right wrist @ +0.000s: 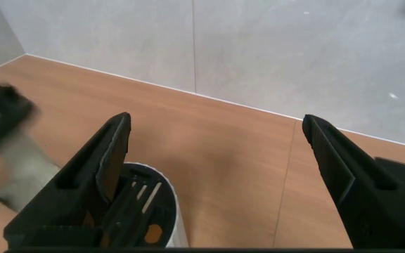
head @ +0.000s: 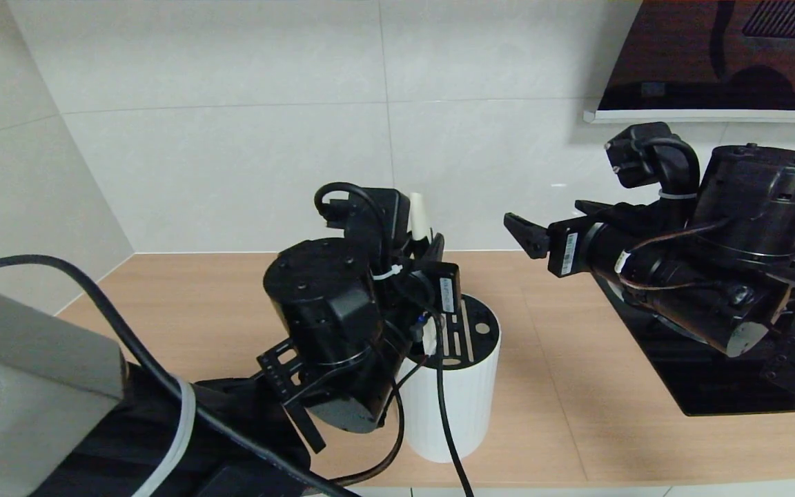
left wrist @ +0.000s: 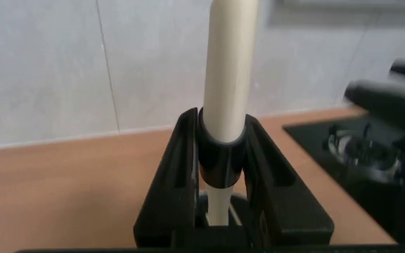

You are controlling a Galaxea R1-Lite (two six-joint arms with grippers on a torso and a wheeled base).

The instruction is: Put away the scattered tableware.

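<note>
Found nearest, close to the front edge of the wooden tabletop (head: 197, 297), a white ribbed holder (head: 473, 407) of round shape, closed on top with a black slotted lid (head: 470, 331). Saw the left hand (left wrist: 222, 151) just above that lid, over its rear part, clamped on a cream-handled utensil (left wrist: 228, 63). Noted the utensil standing upright, handle pointing up, with a dark band around it right at the level of the fingers (left wrist: 181, 161). Could not tell the kind of utensil, nor the place of its lower end, hidden behind the hand. Saw the right hand (right wrist: 216, 147) off to the right and higher, raised over the tabletop, apart from the holder and touching nothing, with both fingers spread wide. Noted a black cooktop (head: 687, 386) set into the tabletop below the right arm. Found behind everything a wall (head: 232, 138) of pale tiles, and high on the right side a dark range hood (head: 715, 62).
</note>
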